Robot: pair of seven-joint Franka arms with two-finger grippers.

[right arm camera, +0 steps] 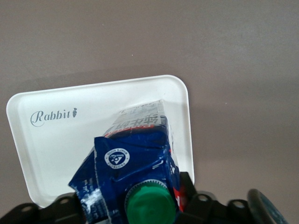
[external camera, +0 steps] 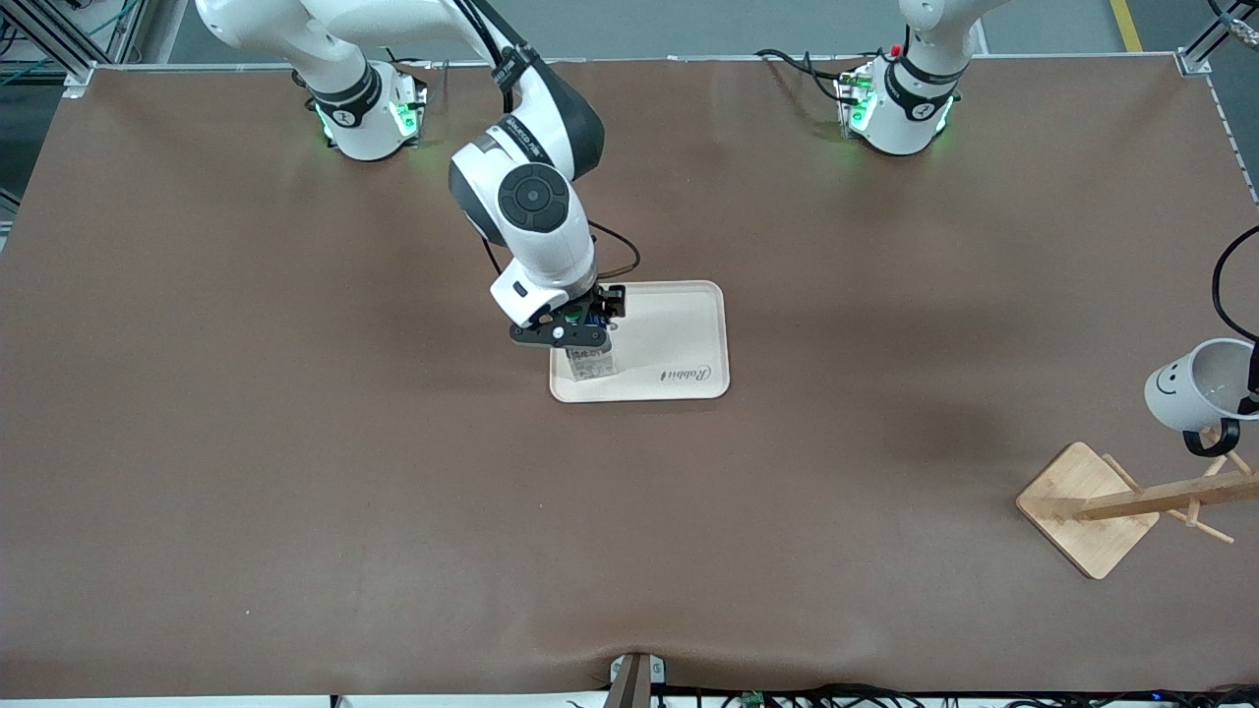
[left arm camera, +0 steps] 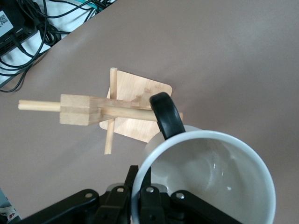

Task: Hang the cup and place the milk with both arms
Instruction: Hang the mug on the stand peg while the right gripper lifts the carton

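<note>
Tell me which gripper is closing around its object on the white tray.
The right gripper, closing around the milk upright on the tray. The left gripper instead grips the cup above the wooden rack.

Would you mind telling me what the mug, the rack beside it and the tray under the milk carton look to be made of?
The mug looks like glazed white ceramic: glossy inside with small highlights, and a black handle. The rack is pale unfinished wood, grain visible on its square base and pegs. The tray appears to be matte cream plastic, with smooth moulded rounded corners and printed "Rabbit" lettering. The milk carton looks like printed coated paperboard, creased, with a green plastic cap.
</note>
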